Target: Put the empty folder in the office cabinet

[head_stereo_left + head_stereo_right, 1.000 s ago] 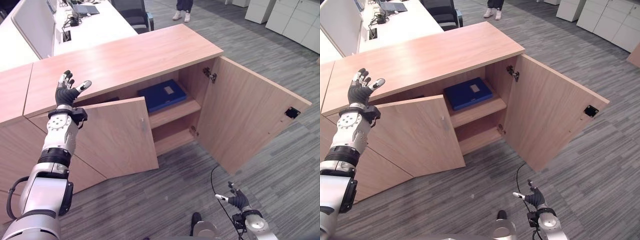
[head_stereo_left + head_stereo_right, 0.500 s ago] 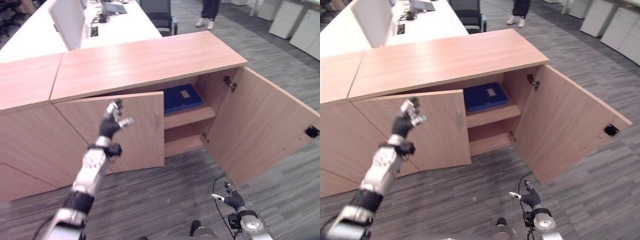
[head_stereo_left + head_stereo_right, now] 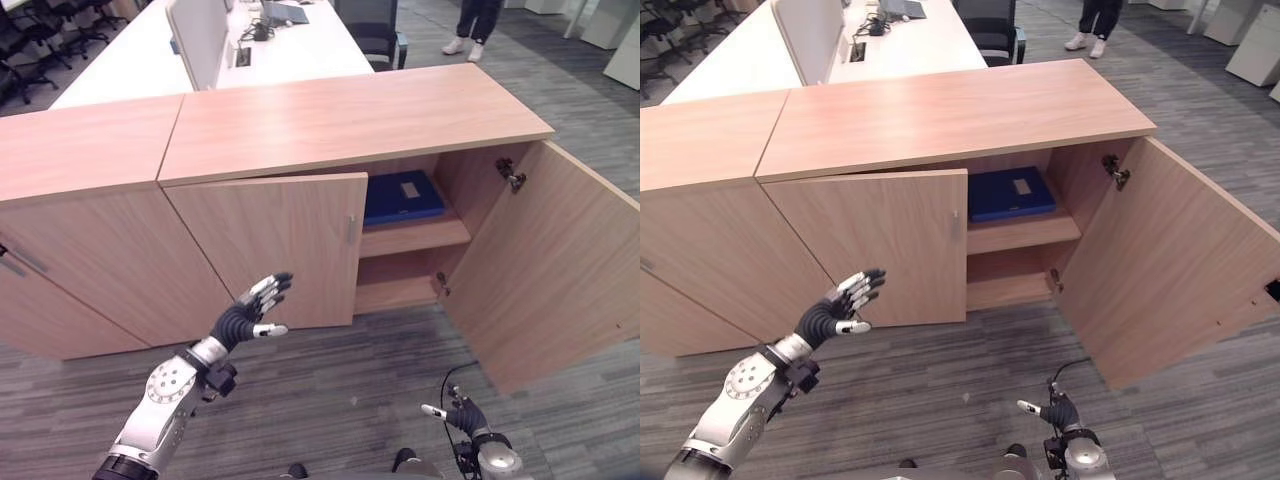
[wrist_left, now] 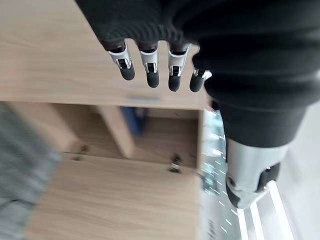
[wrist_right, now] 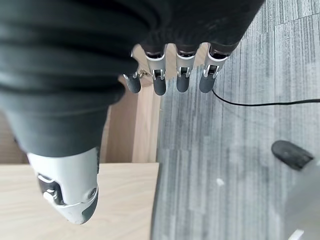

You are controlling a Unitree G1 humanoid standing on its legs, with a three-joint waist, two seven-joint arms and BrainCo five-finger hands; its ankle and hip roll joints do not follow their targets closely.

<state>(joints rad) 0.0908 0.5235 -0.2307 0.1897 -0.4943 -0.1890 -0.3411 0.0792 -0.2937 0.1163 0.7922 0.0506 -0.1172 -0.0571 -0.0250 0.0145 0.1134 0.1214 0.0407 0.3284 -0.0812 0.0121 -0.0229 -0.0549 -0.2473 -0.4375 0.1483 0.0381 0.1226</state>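
A: Where was the blue folder (image 3: 403, 196) seen?

B: It was laid flat on the upper shelf (image 3: 415, 236) of the cabinet (image 3: 350, 110). So the placing step was judged done, and the closing of the doors was in hand.

A: And the hands?

B: The left hand (image 3: 250, 312) was held with relaxed, straight fingers, empty, near the left door (image 3: 270, 250) but apart from it. The right hand (image 3: 462, 415) was kept low over the floor (image 3: 330, 390), also released and idle.

A: What was called for next?

B: The far-right door (image 3: 545, 270), wide open, would probably need to be pushed shut.

A: What was changed from one second earlier?

B: The left hand had been lowered from the cabinet top, and the left door was brought nearly shut.
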